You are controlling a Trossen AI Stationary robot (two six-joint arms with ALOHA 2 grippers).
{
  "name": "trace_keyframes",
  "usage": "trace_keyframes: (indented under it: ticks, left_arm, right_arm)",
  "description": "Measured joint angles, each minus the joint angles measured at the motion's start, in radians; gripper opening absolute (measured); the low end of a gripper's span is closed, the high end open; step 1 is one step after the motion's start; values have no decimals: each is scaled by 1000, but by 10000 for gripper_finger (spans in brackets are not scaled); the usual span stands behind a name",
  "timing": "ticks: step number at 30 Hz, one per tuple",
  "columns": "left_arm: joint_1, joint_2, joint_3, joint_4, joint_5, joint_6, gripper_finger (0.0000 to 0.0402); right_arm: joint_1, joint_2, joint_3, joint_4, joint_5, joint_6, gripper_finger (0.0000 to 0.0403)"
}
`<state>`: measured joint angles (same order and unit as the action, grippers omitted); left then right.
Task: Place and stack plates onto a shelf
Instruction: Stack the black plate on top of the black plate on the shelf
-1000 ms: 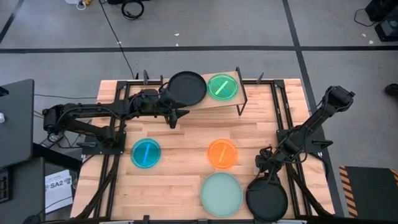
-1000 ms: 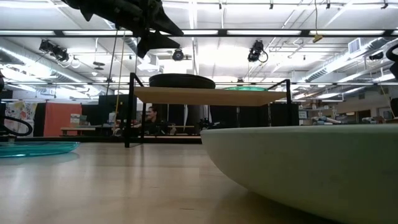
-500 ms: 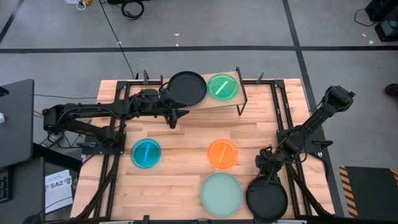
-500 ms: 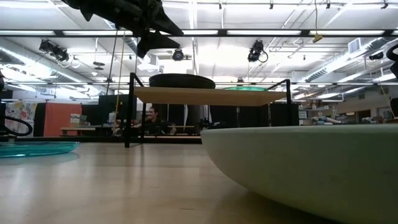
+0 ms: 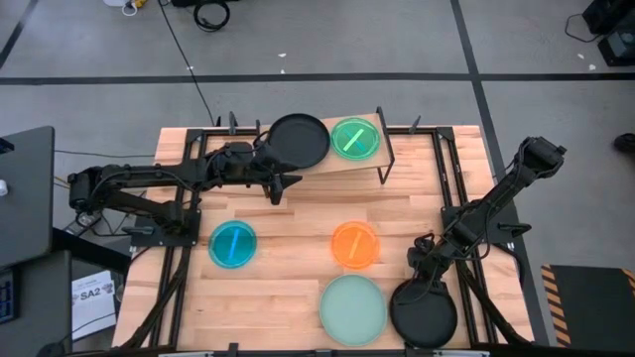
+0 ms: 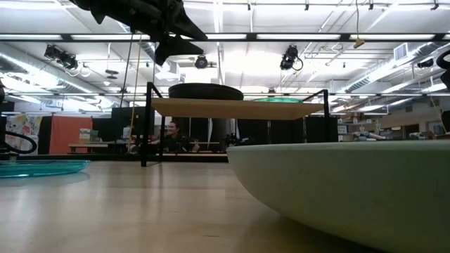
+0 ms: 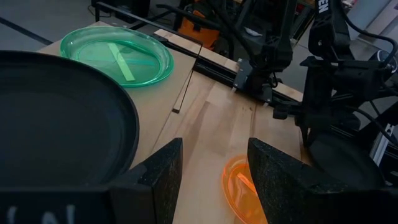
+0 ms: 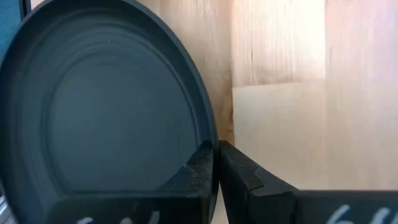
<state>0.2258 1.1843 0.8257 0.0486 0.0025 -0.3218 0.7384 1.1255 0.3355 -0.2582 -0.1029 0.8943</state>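
Shelf [image 5: 332, 159], upper centre, carries one black plate [image 5: 298, 140] and a green plate [image 5: 354, 138]. Right gripper [image 5: 421, 270] pinches the lower-right black plate's [image 5: 425, 315] rim; left gripper [image 5: 281, 186] released. Four tabletop plates remain.

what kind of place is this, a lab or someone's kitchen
Most likely a robotics lab or workshop hall, not a kitchen: rows of ceiling strip lights over a big open room, cables on a taped grey floor, and a slatted wooden table on a black metal frame.
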Motion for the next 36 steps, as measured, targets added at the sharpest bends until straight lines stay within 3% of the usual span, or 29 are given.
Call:
trace_keyframes:
  ticks: [12, 23, 32, 36]
  left_arm:
    - [0, 0, 0, 0, 0, 0, 188]
    - [0, 0, 0, 0, 0, 0, 188]
    - [0, 0, 0, 0, 0, 0, 188]
    - [0, 0, 0, 0, 0, 0, 188]
  right_arm:
    - [0, 0, 0, 2, -37, -7, 19]
    - [-51, -28, 0, 63, -183, -7, 19]
    - [-136, -138, 23, 70, -181, -15, 19]
    - [-184, -179, 67, 72, -109, -70, 18]
